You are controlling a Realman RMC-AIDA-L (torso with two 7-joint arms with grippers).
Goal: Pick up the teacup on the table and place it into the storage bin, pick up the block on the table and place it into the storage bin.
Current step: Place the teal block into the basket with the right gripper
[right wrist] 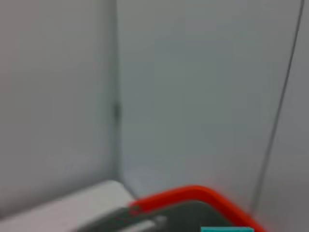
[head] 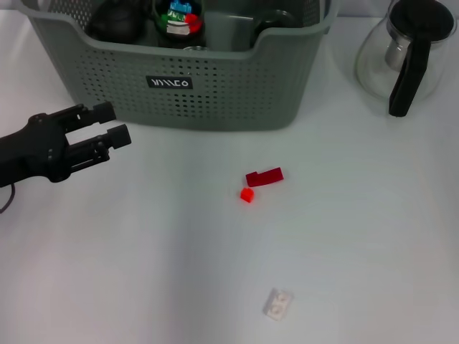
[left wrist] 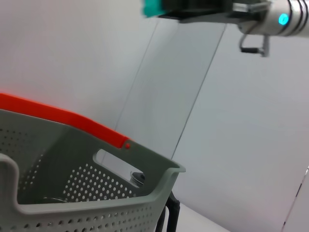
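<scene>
White table (head: 143,272): left gripper (head: 118,123) hovers open beside storage bin (head: 237,93).

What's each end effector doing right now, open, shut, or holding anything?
Left end effector: open, holding nothing, in front of the storage bin.
Right end effector: only partly visible, so its state cannot be told.

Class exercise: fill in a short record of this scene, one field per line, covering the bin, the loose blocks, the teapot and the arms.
storage bin: far side of the table, dark items inside
dark red block: on table, near bin
small red block: beside it
white block: nearest the robot
glass teapot: right of bin
left gripper: open, empty, left of bin
right gripper: partly seen, raised
</scene>
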